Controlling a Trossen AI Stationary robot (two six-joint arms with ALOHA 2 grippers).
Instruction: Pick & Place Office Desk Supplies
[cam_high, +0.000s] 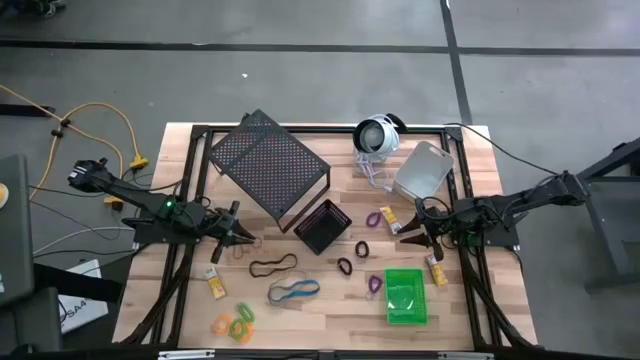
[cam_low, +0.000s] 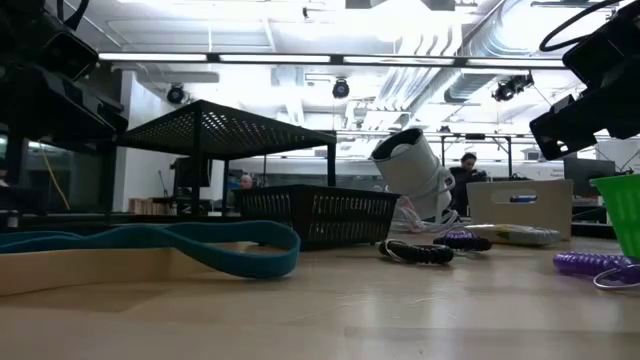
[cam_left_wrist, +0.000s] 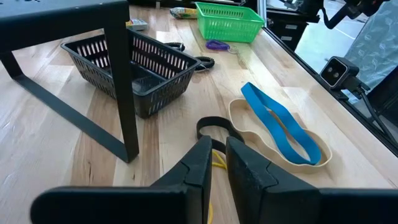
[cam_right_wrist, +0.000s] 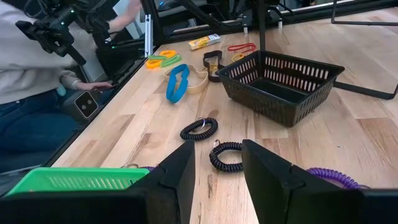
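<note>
Left gripper hovers at the table's left side with fingers nearly pressed together, pinching nothing I can see; right gripper, fingers parted and empty, waits at the right. Sorting looks barely begun: the black bin at centre appears empty, the green bin holds little or nothing, and the blue loop, brown loop, orange and green loops and yellow pieces lie loose on the wooden table. Beyond it, a concrete floor and a bright workshop with a person seated far off
</note>
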